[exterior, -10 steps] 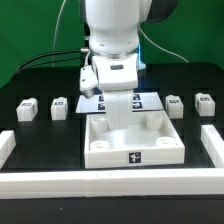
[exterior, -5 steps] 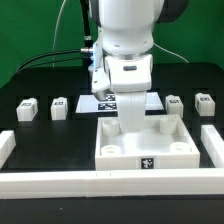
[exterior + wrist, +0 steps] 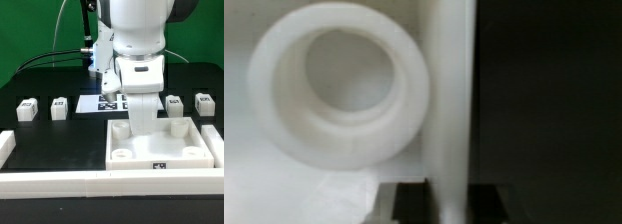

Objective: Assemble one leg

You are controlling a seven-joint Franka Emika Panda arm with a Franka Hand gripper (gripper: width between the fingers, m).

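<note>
Materials: the panel (image 3: 185, 150) is matte white and tray-like, with a raised rim and round sockets at its corners; the table (image 3: 60, 140) is flat black; the border bars (image 3: 80, 186) are long, square-edged and white
Socket up close: in the wrist view one socket (image 3: 331, 95) is a thick, smooth, blurred white ring, next to the panel's straight rim wall (image 3: 446, 100), with black table beyond the wall
Legs, look: four small white cuboid blocks, each with a black-and-white square tag on the top face
Legs, place: seen from the exterior view with the panel as the dial's centre, the first leg (image 3: 26, 108) and second leg (image 3: 59, 107) lie at about 10 o'clock, well apart from the panel; the third leg (image 3: 176, 105) is at 12 to 1 o'clock and the fourth leg (image 3: 205, 103) at 1 to 2 o'clock, both near its far edge
Legs, axis: all four rest flat on the table in a loose row; they are too small to tell which way the long axis runs
Marker board: the marker board (image 3: 103, 103) lies flat at 11 o'clock, partly behind the arm
Gripper: the gripper (image 3: 138, 130) points straight down onto the panel's far rim
Jaws: dark, blurred fingers (image 3: 402, 205) sit on either side of the rim wall and appear clamped on it
</note>
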